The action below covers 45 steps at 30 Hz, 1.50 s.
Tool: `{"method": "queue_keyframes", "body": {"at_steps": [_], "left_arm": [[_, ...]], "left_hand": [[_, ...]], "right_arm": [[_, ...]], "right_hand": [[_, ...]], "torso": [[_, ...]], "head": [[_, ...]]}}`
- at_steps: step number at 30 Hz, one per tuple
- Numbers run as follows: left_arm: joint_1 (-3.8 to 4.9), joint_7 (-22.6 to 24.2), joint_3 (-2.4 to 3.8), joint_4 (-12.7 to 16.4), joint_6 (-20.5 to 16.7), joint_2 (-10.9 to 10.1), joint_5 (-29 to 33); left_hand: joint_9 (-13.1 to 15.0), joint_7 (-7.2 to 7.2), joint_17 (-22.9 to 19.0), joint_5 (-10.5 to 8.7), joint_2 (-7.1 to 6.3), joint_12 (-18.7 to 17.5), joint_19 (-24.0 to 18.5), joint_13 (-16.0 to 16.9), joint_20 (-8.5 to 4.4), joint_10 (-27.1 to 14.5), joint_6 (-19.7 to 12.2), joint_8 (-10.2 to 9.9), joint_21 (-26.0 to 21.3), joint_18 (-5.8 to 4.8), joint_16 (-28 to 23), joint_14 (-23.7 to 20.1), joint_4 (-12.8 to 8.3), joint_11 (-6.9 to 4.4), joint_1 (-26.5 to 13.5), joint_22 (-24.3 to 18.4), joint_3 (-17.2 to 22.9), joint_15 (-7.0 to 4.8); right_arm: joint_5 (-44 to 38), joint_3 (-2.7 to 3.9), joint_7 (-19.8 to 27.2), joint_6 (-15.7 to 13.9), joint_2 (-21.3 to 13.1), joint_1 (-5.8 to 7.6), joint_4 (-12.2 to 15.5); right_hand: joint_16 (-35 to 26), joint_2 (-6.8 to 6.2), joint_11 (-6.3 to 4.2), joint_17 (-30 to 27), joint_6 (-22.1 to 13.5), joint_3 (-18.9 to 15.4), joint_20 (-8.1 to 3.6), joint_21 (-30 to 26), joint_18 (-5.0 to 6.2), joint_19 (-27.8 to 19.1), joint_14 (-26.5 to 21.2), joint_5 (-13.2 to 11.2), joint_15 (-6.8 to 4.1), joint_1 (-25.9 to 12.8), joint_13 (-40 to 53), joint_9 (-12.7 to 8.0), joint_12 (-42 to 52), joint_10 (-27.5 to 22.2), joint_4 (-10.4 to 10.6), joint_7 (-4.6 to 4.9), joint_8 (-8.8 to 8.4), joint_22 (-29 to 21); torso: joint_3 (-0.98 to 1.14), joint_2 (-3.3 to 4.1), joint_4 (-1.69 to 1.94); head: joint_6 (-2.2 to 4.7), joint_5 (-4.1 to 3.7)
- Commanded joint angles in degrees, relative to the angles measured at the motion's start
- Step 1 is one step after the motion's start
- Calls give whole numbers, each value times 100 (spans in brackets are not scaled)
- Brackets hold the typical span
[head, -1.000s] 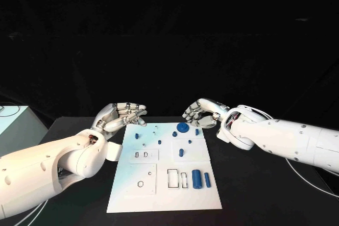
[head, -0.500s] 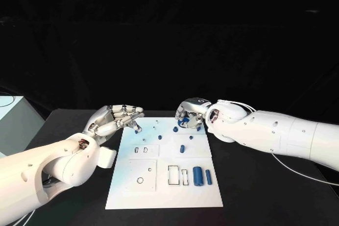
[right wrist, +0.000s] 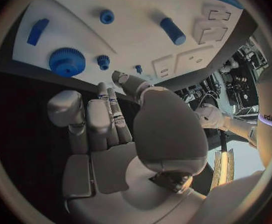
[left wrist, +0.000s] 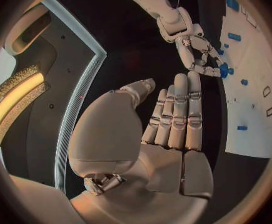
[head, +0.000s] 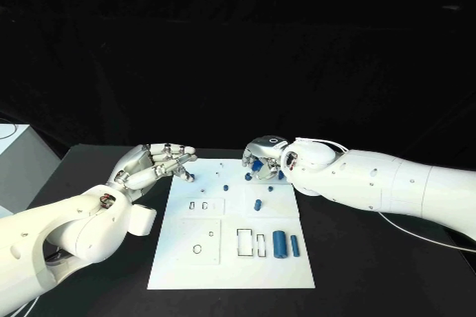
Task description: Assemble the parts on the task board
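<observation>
Over the last second we watch the right hand (head: 264,156) travel from just off the board's far right corner to above its far edge, at about 12 o'clock on the flat white plastic task board (head: 230,262). It now hangs over the round blue toothed gear (right wrist: 67,61), which the right wrist view shows lying flat on the board, beyond the fingertips and untouched. The fingers are apart and hold nothing. We judge this as the approach to a pick: the gear is not yet grasped, and the assembly has barely begun.

The left hand (head: 154,164) has barely shifted. It hovers just off the board's far left corner, at about 10 o'clock, fingers loosely extended side by side, holding nothing.

The board is matte and rigid, cut with rectangular and oval recesses. On it lie smooth blue plastic parts: a thick cylinder (head: 278,245) and a thinner rod (head: 294,245) side by side at about 4 o'clock, a short capsule-shaped peg (head: 257,205) near the centre, and small round studs near the far edge. The desk (head: 377,276) beneath is dull black.
</observation>
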Motion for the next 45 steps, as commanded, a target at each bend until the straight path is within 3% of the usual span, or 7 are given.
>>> {"method": "queue_keyframes", "body": {"at_steps": [1,10,14,27,32,45], "left_arm": [[38,1,8,43,55,-20,-59],[78,-4,11,81,55,-64,-72],[89,-3,12,89,51,-80,-74],[106,-8,15,81,56,-96,-85],[108,-6,16,35,79,-92,-86],[108,-3,16,-55,96,-94,-86]], "left_hand": [[5,-11,8,-27,-7,-18,-38,7,-3,-4,5,-29,20,12,22,-31,-19,4,-69,9,12,2],[5,-1,20,-27,-15,-24,-62,5,1,-20,-7,-37,39,11,48,-65,-18,11,-79,23,12,8],[5,-1,20,-27,-15,-24,-62,5,1,-20,-7,-37,39,11,48,-65,-18,11,-79,23,12,8],[4,5,25,-27,-18,-27,-78,4,4,-32,-17,-43,50,10,62,-86,-19,16,-82,31,14,13],[4,10,30,-26,-14,-27,-91,4,7,-41,-23,-47,60,10,77,-101,-19,21,-83,38,18,16],[4,10,30,-26,-14,-27,-91,4,7,-41,-23,-47,60,10,77,-101,-19,21,-83,38,18,16]], "right_arm": [[-190,3,-94,276,22,7,-39],[-308,3,-219,278,74,7,-127],[-321,3,-253,255,82,7,-151],[-341,2,-269,391,81,7,-176],[-333,2,-265,460,36,5,-126],[-326,2,-292,454,-49,2,-55]], "right_hand": [[40,-24,-10,49,-2,9,-12,39,-62,49,99,9,48,25,8,8,-13,-32,34,-16,-2,50],[98,-40,-3,65,-11,-8,-11,57,-62,45,87,10,52,24,2,22,-27,-104,48,-16,-2,67],[149,-46,7,94,-22,-30,-6,64,-60,35,72,12,58,33,-1,33,-30,-197,57,-13,-5,75],[246,-8,6,211,-20,-30,-6,187,-87,82,84,20,60,35,11,44,-10,-195,85,-14,-1,258],[269,-3,6,232,-13,-32,-6,228,-96,99,88,23,59,32,15,49,-5,-184,93,-13,4,316],[319,15,3,248,30,-29,-11,314,-111,129,83,54,59,31,27,74,9,-125,120,-6,33,436]], "torso": [[-28,56,45],[-43,107,134],[-52,131,155],[-76,208,184],[-87,239,214],[-103,293,231]], "head": [[-4,-14],[-21,-61],[-14,-89],[5,-117],[22,-133],[51,-133]]}}
